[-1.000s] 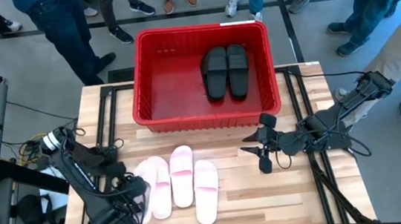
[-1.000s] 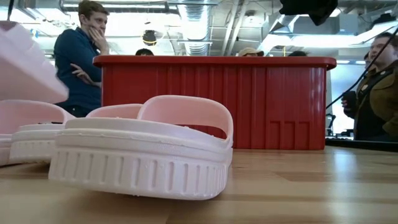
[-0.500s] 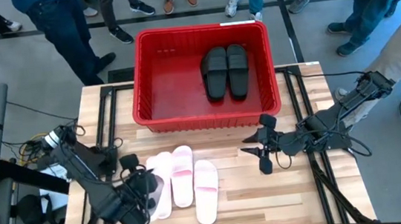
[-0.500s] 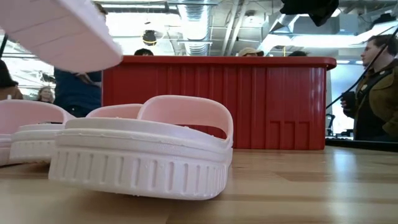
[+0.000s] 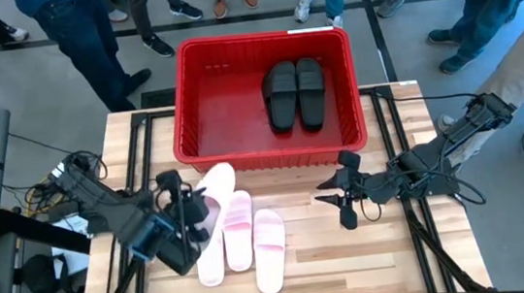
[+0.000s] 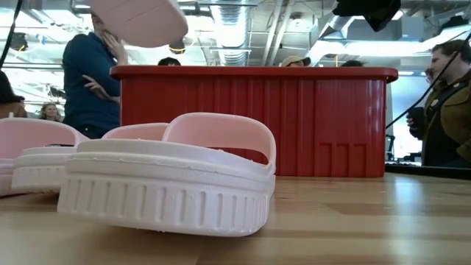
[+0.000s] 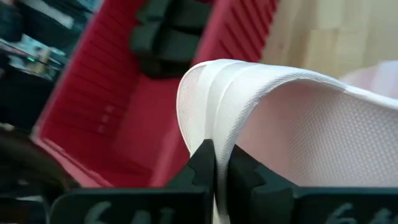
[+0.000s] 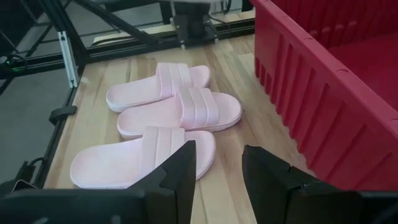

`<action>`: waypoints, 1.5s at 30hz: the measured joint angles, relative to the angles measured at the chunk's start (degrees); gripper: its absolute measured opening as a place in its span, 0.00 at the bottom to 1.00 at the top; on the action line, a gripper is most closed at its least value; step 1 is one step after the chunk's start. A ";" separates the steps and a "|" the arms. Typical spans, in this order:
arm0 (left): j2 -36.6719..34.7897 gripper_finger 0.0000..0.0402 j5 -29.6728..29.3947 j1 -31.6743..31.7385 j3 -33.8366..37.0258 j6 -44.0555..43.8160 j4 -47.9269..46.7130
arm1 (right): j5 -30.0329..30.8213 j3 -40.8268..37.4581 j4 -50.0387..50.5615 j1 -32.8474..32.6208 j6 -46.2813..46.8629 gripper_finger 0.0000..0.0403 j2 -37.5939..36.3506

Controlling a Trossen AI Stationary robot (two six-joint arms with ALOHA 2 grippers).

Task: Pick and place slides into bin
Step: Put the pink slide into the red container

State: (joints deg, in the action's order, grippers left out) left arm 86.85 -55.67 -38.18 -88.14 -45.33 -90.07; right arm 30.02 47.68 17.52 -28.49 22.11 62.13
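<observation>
My left gripper (image 5: 194, 215) hangs shut on a pale pink slide (image 5: 212, 184) above the table's left half, just short of the red bin (image 5: 260, 37). In the low view that slide's sole (image 6: 140, 16) floats above the bin's rim. Three more pink slides (image 5: 239, 232) lie side by side, soles down, on the wood near the front. Two black slides (image 5: 295, 92) lie in the bin's right half. My right gripper (image 5: 339, 197) waits open at mid-right, holding nothing, in front of the bin. My left gripper pinches the slide's ribbed, arched strap at its edge (image 7: 211, 134) between its two shut fingers. The fingers come from the near left, slanting down toward the bin. The slide is lifted clear of the table, and its free end reaches toward the bin's near wall.
Several people stand around the table's far side behind the bin (image 6: 254, 121). Black frame rails run along both table sides (image 5: 145, 149). Bare wood lies at the front right (image 5: 352, 264). The bin's left half (image 5: 218, 102) holds nothing.
My left gripper has risen and swung from the near left corner toward the bin, turning as it went and staying shut. The pink slide has gone with it, higher off the table and closer to the bin's near wall. The three other pink slides have stayed put.
</observation>
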 joint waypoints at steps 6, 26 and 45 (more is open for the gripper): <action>-0.72 0.00 -2.31 6.87 -3.40 11.83 0.04 | -0.67 0.00 0.00 0.00 0.00 0.29 0.00; -2.72 0.00 1.98 42.75 -9.68 61.51 20.23 | -1.66 0.00 -4.53 2.93 3.28 0.29 0.00; -0.33 0.00 22.28 65.88 -1.49 84.07 45.26 | -1.63 0.00 -4.83 3.49 8.95 0.29 0.00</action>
State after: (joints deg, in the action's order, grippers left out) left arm 86.52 -33.39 27.70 -89.63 38.75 -44.81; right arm 28.39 47.68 12.69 -25.00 31.06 62.13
